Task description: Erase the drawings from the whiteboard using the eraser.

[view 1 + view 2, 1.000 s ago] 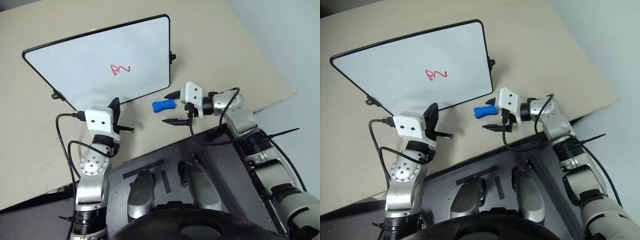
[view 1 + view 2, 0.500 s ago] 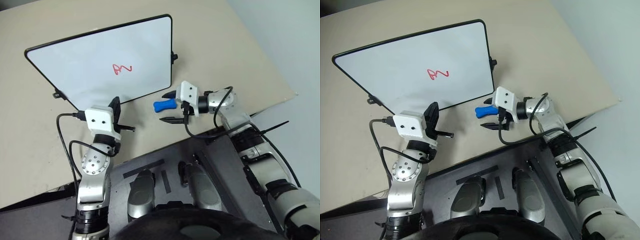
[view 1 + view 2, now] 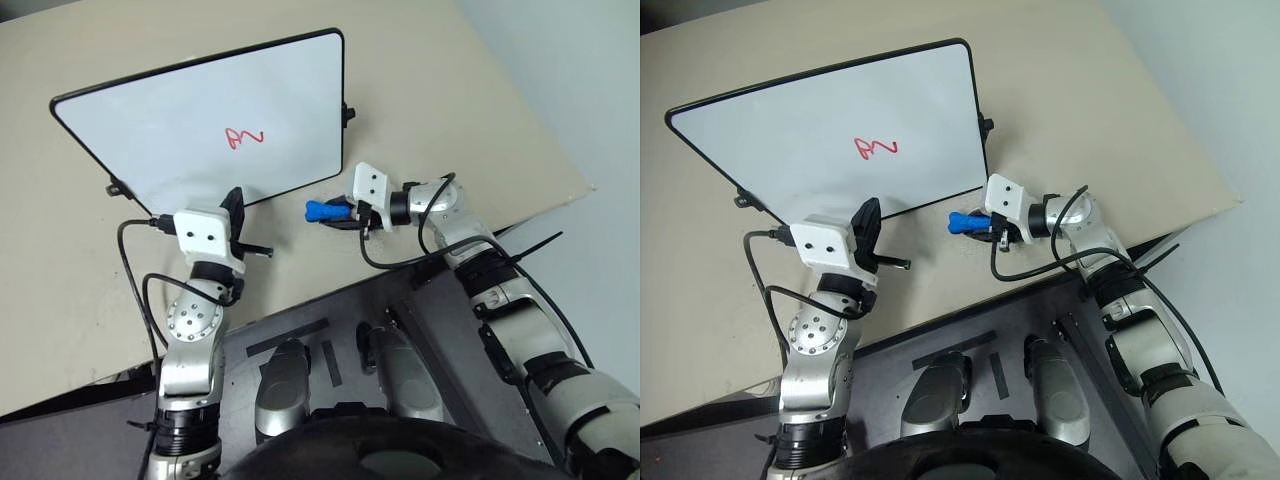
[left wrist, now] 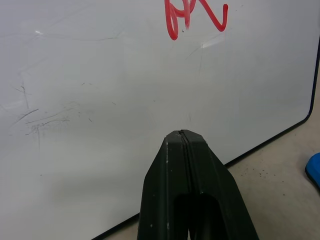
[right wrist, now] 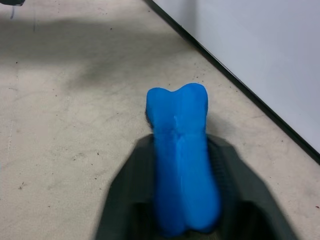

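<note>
On the beige desk (image 3: 440, 90) stood the whiteboard (image 3: 180, 120), propped up, black-rimmed, taking up the 11 o'clock part of the head view. Red drawings (image 3: 241, 137), a small looped scribble, sat near the board's middle, a bit toward its near edge; also seen at 12 o'clock in the left wrist view (image 4: 192, 17). Faint grey scuffs marked the board surface on that wrist view.

Blue eraser (image 3: 322, 211) lay on the desk just off the whiteboard's near right corner, at about 5 o'clock from the scribble, apart from the board rim. Right gripper (image 3: 345, 213) reached in from 3 o'clock, pointing left and slightly down, its fingers (image 5: 125, 200) clamped on the eraser's right half, one each side. Free rounded end of the eraser (image 5: 177, 100) stuck out past the fingertips toward the left, close to the board's black rim but not touching. Eraser looked to be resting on or just at the desk surface; cannot tell which.

Left gripper (image 3: 262, 251) hung at 6 o'clock of the board, over bare desk by the near edge, holding nothing. Its fingers (image 4: 172, 170) were pressed together, tips meeting in a closed seam, pointing at the board. Black cable looped off each wrist.
</note>
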